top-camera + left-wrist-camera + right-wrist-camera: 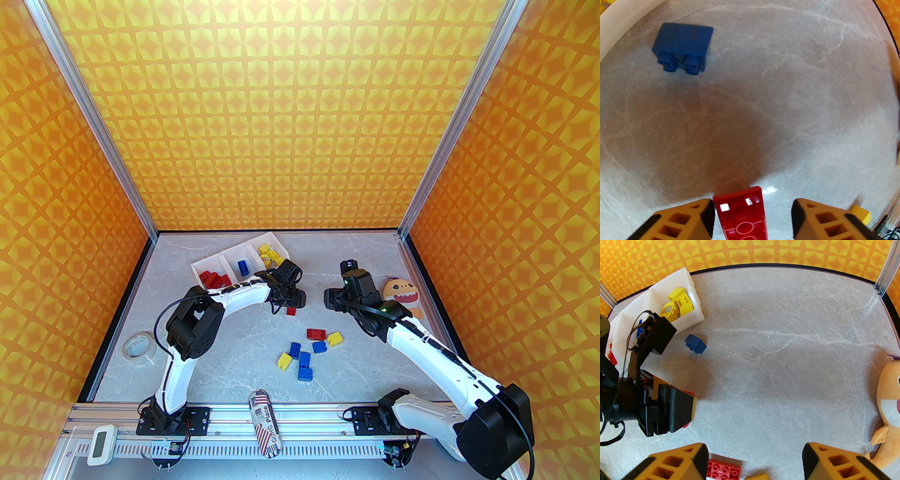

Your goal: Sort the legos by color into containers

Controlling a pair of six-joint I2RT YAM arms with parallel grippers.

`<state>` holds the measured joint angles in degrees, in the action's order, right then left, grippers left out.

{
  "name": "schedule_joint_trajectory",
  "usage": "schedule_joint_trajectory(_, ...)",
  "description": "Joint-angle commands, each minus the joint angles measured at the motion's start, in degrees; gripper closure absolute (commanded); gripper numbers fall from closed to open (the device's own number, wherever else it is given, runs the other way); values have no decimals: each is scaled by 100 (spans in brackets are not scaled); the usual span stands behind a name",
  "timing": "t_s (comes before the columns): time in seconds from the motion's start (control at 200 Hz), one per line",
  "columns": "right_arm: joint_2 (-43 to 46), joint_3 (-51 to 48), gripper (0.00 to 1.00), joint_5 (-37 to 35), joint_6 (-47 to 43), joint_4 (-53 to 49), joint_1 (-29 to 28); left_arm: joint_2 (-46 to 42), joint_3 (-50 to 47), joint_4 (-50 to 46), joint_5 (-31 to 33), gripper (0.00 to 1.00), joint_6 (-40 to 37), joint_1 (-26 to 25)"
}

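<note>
The white containers (220, 259) stand at the back left, holding red, blue and yellow legos from left to right. My left gripper (289, 304) is low over the table just right of them. In the left wrist view its jaws (753, 211) straddle a red lego (743, 215): the left pad touches it, and a gap remains at the right pad. A blue lego (682, 48) lies ahead of it, near the tray (695, 343). My right gripper (754, 462) hovers open and empty, with a red lego (723, 469) under it. Several loose legos (307, 351) lie mid-table.
An orange plush monster (404, 293) lies at the right edge, close to the right wrist. A clear tape roll (138, 347) sits near the left edge. A printed can (265, 422) rests on the front rail between the arm bases.
</note>
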<state>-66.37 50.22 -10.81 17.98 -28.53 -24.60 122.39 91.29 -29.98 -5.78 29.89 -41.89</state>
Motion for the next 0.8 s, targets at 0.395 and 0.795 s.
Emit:
schedule_joint_trajectory(0.395,113,-45,29,-124,21,-124,25,148,-181,-324,396,52,-142,-109)
schedule_joint_trajectory(0.795,168,-7,29,-154,-22,-179,20,112,-145,-674,918,65,-194,-108)
